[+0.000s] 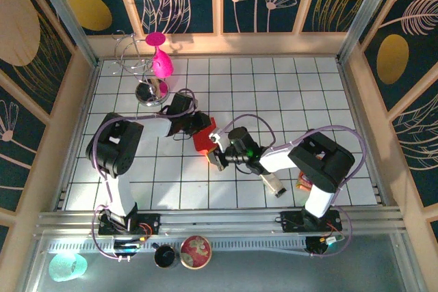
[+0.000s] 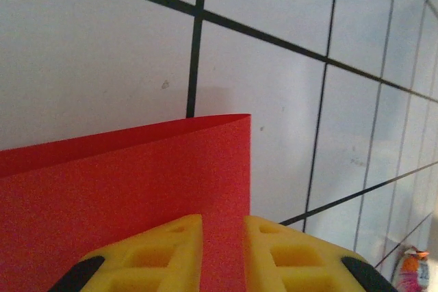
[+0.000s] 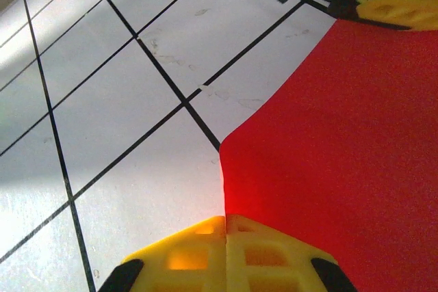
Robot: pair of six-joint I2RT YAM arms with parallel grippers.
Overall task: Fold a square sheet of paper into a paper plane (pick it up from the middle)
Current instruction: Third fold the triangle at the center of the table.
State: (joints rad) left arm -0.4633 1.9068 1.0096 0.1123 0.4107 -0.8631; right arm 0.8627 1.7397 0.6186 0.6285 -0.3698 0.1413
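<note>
Top view first: one square sheet of paper (image 1: 202,143), bright red, sits near the middle of the tiled table (image 1: 287,94), squeezed between the two grippers. The left gripper (image 1: 197,130) is on its far-left side and the right gripper (image 1: 216,150) on its near-right side, both right up against it. The sheet looks bent rather than flat. Other stuff, counted: one magenta goblet (image 1: 161,61) hanging upside down on one wire stand (image 1: 145,87) at the back left, and one snack packet (image 1: 303,182) peeking out behind the right arm. There are three things on the near ledge: a teal blob (image 1: 67,267), a black cup (image 1: 164,256) and a round red tin (image 1: 196,251).

Left wrist cam: two yellow fingers (image 2: 154,254) at the bottom with a narrow gap between them and red showing in that gap. Honestly I can't tell if they're actually pinching the sheet or just sitting over it. The paper's top edge curls up off the tiles and its right edge runs straight down into the gap.

Right wrist cam: two yellow fingertips (image 3: 263,254) pressed tight together, no gap. The edge of the red sheet runs right into the seam, so this one is clamped on the paper. The sheet fans out to the right, and one yellow finger (image 3: 404,1) of the other gripper sits at its top corner.
</note>
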